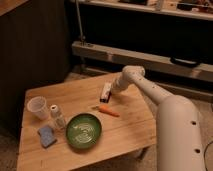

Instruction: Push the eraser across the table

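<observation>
1. Light wood planks form the surface, which stands before dark shelving.
2. My tool sits low near the surface's far edge, just beside the eraser's right side. It is closed, but I cannot tell whether it touches the eraser.
3. I see the eraser lying white top up near that far edge.
4. An orange carrot lies just in front of it, apart.
5. Further left are a green bowl, a small bottle, a pale cup and a blue sponge. Any print on the bottle is too small for me to read.
</observation>
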Controlling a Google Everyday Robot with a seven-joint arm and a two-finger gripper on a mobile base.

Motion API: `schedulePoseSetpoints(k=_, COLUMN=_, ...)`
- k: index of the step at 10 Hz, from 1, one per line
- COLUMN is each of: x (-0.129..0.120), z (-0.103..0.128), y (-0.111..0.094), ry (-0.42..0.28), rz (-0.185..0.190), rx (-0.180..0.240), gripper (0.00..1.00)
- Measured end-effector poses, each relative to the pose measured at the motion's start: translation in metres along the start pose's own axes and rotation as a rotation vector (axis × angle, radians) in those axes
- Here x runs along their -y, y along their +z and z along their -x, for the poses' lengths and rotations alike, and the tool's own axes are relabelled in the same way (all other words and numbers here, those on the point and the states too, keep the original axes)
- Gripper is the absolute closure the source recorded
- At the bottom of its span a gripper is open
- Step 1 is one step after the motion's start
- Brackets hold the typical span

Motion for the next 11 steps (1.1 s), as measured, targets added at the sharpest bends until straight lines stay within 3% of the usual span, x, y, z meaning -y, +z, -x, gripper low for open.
schedulePoseSetpoints(k=3, x=0.03, z=0.007, y=0.003, ry=-0.05, rz=-0.036, rx=0.019, gripper=1.0)
schedulePoseSetpoints(k=5, x=0.058, z=0.024, y=0.009, ry=-0.104, rz=-0.06, rx=0.045, gripper=1.0)
schedulePoseSetpoints(k=9, x=0.099, z=0.046, y=0.032, ry=-0.189, rz=-0.069, rx=0.101, gripper=1.0)
schedulePoseSetpoints(k=11, x=0.108, z=0.046, y=0.04, ry=-0.201, rz=-0.067, rx=0.116, gripper=1.0)
